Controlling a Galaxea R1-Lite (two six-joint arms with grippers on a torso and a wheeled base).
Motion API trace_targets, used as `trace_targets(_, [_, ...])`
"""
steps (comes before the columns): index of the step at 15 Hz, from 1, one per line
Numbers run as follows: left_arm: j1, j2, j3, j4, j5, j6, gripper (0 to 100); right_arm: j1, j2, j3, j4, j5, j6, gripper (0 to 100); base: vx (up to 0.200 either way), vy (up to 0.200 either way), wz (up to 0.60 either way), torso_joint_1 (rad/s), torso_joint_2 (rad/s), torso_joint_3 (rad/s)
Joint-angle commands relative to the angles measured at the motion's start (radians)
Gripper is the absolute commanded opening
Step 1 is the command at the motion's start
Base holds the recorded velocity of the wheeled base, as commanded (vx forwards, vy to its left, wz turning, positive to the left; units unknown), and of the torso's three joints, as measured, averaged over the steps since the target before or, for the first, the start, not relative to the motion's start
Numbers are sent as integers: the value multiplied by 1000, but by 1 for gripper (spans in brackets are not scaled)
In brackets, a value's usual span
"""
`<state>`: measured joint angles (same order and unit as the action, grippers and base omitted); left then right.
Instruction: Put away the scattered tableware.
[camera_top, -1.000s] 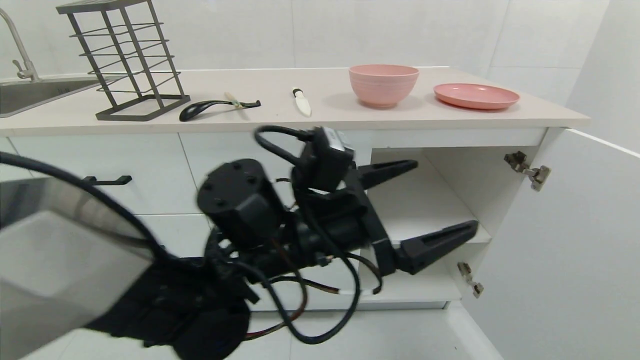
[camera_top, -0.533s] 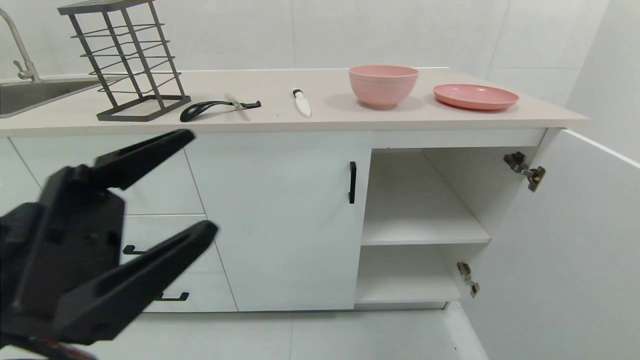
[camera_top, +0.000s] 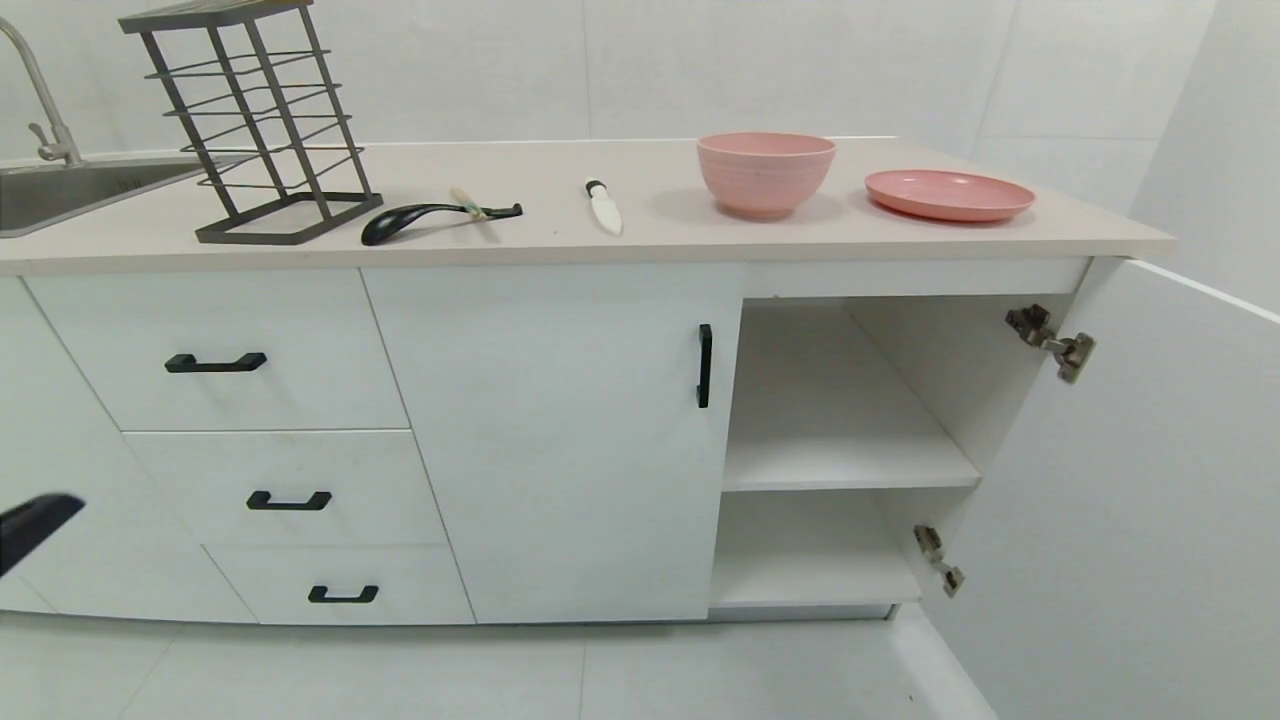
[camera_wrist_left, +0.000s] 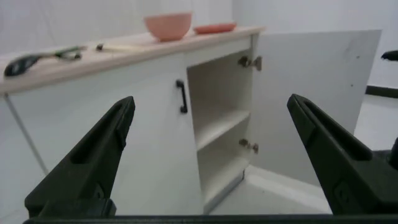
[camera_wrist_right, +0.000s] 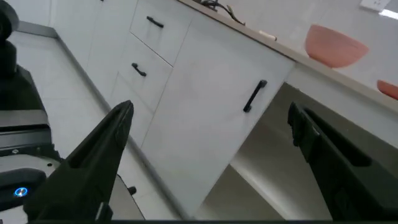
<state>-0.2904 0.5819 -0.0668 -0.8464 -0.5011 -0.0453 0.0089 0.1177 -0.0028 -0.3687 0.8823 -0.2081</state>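
Note:
On the countertop (camera_top: 900, 235) stand a pink bowl (camera_top: 766, 172) and, right of it, a flat pink plate (camera_top: 949, 193). Further left lie a white-bladed knife (camera_top: 603, 205), a thin wooden-handled utensil (camera_top: 470, 203) and a black spoon (camera_top: 410, 215). One black fingertip (camera_top: 35, 522) of my left gripper pokes in low at the head view's left edge. The left gripper (camera_wrist_left: 211, 102) is open and holds nothing, facing the cabinet from low down, with the bowl (camera_wrist_left: 168, 25) and plate (camera_wrist_left: 214, 28) far off. The right gripper (camera_wrist_right: 210, 112) is open too, well below the bowl (camera_wrist_right: 336, 45).
A black wire rack (camera_top: 255, 120) stands on the counter's left part beside a steel sink (camera_top: 70, 185). The right cupboard is open, its door (camera_top: 1150, 480) swung out, with two bare shelves (camera_top: 850, 465). A shut door (camera_top: 560, 440) and three drawers (camera_top: 215, 350) lie to the left.
The open left gripper swept from the middle of the head view across to the far left edge, uncovering the cabinet front. The tableware stayed where it was.

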Motion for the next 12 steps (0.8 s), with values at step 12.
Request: trace_targets(12, [310,-540,67,793,246,104,100,-7,-102,0,321,-453,104,100,0,0,0,0,0,0])
